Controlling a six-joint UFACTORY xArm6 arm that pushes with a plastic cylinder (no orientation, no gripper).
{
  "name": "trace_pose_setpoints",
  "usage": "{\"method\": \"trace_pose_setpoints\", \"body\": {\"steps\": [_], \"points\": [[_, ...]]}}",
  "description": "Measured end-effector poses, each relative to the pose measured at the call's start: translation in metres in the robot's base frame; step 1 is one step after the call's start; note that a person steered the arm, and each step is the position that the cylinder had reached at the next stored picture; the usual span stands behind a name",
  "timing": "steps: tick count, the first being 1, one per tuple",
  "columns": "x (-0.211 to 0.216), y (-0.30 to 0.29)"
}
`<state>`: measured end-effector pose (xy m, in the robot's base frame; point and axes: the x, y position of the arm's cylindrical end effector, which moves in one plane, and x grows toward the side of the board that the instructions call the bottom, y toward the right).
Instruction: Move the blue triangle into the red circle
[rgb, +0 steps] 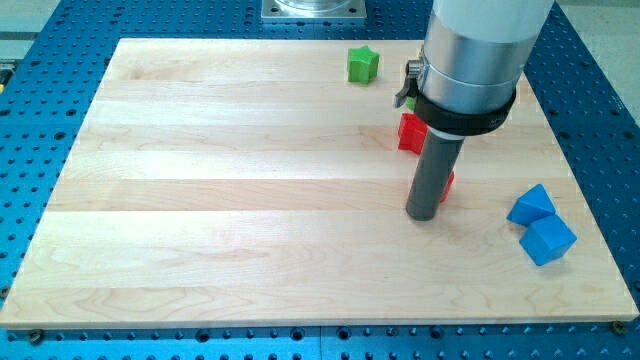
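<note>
My tip (422, 214) rests on the wooden board (220, 200), right of centre. A small red block (447, 185) is mostly hidden behind the rod, touching or almost touching it on the rod's right. Another red block (409, 133) sits just above, partly covered by the arm's body. The blue triangle (530, 204) lies at the view's right, well to the right of my tip. A blue cube (548, 240) sits right below it, touching it or nearly so.
A green star-shaped block (363, 64) stands near the board's top edge. A bit of another green block (411, 102) peeks out beside the arm's silver body (475, 50). A blue perforated table (40, 110) surrounds the board.
</note>
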<state>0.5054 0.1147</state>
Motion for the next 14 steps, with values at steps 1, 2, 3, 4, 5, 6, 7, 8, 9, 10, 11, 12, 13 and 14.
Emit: {"method": "trace_pose_setpoints", "body": {"steps": [1,2,3,4,5,6,7,8,9,10,11,12,13,14], "points": [[0.029,-0.006],[0.027,0.032],[-0.019,0.076],[-0.043,0.136],[-0.02,0.221],[0.013,0.188],[0.013,0.118],[0.013,0.087],[0.028,0.063],[0.014,0.114],[-0.006,0.096],[0.011,0.058],[0.026,0.058],[0.03,0.033]]}}
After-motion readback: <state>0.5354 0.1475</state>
